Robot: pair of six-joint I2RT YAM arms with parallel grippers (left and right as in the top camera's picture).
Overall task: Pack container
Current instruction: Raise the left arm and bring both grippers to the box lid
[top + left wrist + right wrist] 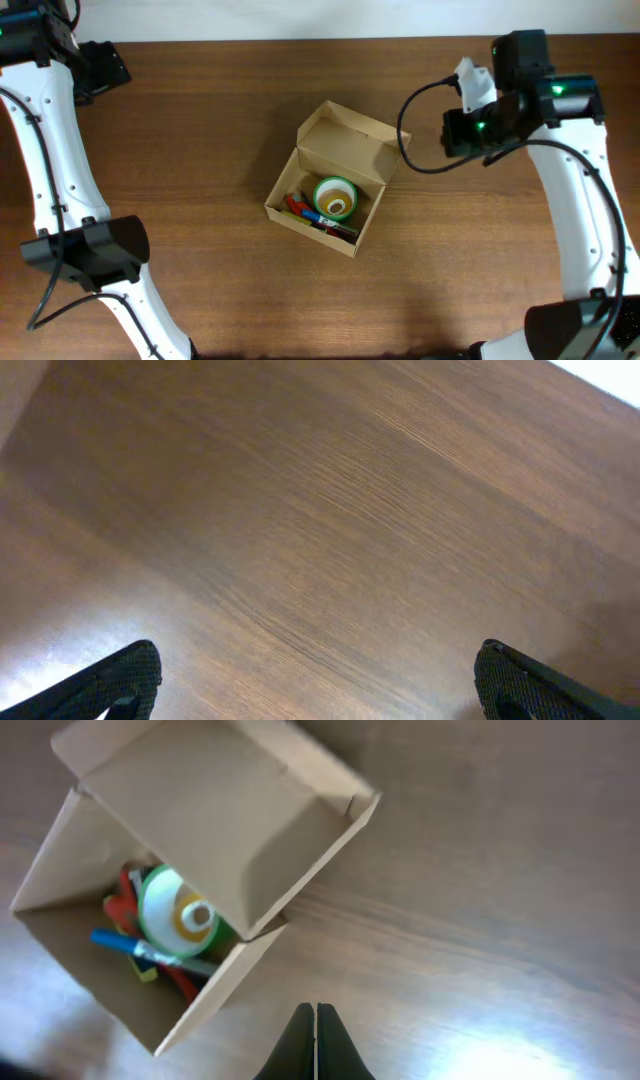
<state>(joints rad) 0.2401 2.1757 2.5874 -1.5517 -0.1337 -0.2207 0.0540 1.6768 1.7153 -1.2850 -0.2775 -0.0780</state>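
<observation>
The right gripper (316, 1038) has its two black fingers pressed together, with nothing between them. The left gripper (318, 680) has its fingers wide apart above the brown wooden table (300, 510). One small tan cardboard box (215, 995) stands to the left of the right gripper. Its flap lid (220, 830) is raised, and inside are one green tape roll (178, 915) and perhaps three pens (130, 942), which are blurred.

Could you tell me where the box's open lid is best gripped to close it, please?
Probably the lid by its free edge, pinched across the card from the far right: it leans open away from the container's opening, so that edge is exposed, clear of the tape roll and pens.
</observation>
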